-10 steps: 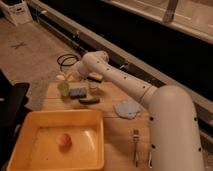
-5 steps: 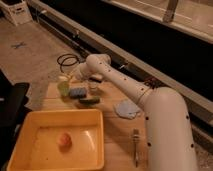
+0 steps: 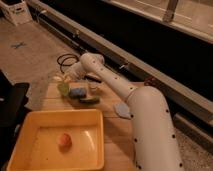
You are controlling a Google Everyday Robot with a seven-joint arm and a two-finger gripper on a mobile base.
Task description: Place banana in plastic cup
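The light green plastic cup stands at the far left of the wooden table. The pale yellow banana lies just behind the cup, at the table's back left corner. My gripper is at the end of the white arm, low over the back left corner. It is right beside the banana and just behind and above the cup. I cannot tell whether it touches the banana.
A blue sponge sits right of the cup, with a dark green cucumber in front of it. A grey-blue cloth lies mid-table. A yellow tray holding an orange ball fills the front left. A cable loop lies on the floor behind.
The gripper has moved left and down, from above the sponge toward the banana and cup at the table's back left corner. The objects have not moved.
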